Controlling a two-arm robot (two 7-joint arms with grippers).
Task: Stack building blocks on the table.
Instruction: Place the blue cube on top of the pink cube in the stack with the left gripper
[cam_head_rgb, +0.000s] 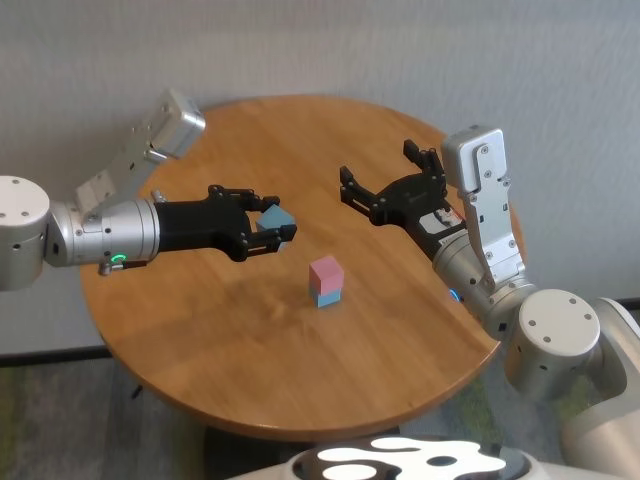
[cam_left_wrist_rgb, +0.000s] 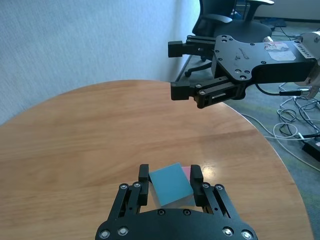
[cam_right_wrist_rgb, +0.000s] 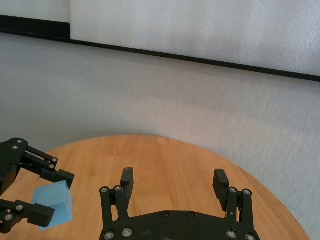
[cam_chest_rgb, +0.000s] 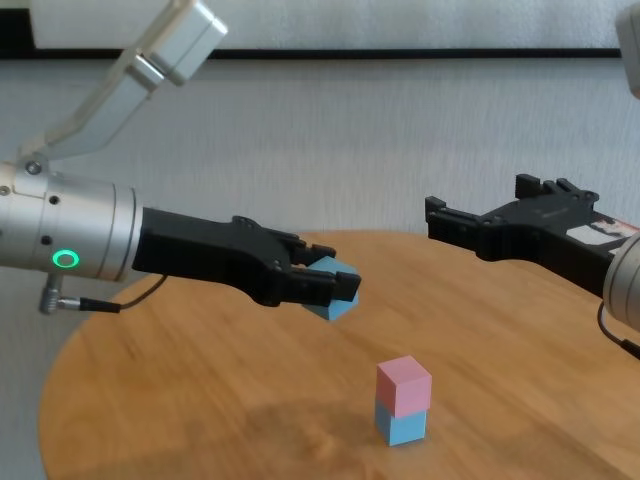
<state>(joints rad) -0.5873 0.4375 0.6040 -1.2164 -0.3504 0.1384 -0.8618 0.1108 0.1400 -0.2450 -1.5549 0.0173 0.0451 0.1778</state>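
Observation:
A pink block (cam_head_rgb: 327, 271) sits on top of a light blue block (cam_head_rgb: 326, 296) near the middle of the round wooden table (cam_head_rgb: 200, 330); the pair also shows in the chest view (cam_chest_rgb: 403, 386). My left gripper (cam_head_rgb: 270, 232) is shut on the second light blue block (cam_head_rgb: 278, 222) and holds it in the air, left of and above the stack. The left wrist view shows that block (cam_left_wrist_rgb: 171, 184) between the fingers. My right gripper (cam_head_rgb: 392, 182) is open and empty, hovering above the table to the right of the stack.
A plain grey wall stands behind the table. An office chair (cam_left_wrist_rgb: 220, 20) and floor cables (cam_left_wrist_rgb: 295, 120) lie beyond the table's right side. Bare wood lies all around the stack.

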